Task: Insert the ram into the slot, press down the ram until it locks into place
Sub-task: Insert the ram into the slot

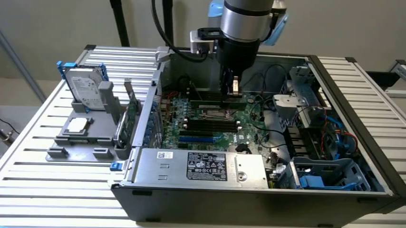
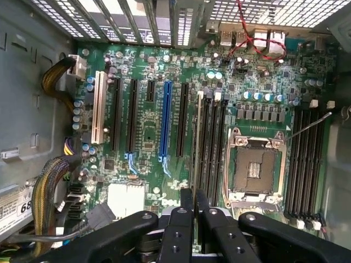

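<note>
Gripper pinched shut, fingers squeezed nearly together, parked low inside the case partway along the ram. Nipping the stick's top edge, not just resting on it.

Ram held in the air above the board, not yet in a slot, with the gripper between its two ends.

Looks like the carrying stage rather than the pressing-down one, judging by how the stick hangs clear of the board. Once in the slot, probably calls for a straight, even push down, no twisting, until both end latches close.

Hard to make out: how far the ram still has to go down to its slot.
</note>
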`<state>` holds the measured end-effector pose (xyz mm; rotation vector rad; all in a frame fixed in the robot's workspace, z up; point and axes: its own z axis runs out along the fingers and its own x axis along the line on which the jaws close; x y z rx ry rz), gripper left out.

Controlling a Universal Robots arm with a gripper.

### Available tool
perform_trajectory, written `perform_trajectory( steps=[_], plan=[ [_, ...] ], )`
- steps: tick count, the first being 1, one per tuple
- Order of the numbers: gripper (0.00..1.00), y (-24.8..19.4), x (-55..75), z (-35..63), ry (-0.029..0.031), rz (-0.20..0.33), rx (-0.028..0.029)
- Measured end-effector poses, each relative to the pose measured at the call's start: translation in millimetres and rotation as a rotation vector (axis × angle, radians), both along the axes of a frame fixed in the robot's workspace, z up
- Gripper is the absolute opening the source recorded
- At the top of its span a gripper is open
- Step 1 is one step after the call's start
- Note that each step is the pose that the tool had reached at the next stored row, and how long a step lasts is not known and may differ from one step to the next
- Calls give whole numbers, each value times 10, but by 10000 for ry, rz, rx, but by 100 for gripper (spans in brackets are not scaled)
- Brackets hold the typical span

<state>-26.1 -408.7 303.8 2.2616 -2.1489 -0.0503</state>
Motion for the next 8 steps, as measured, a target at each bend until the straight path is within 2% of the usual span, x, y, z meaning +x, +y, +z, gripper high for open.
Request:
perform_trajectory(
  steps=[8],
  plan=[
    [13,-9,0,-145,0,2,-1]
  ],
)
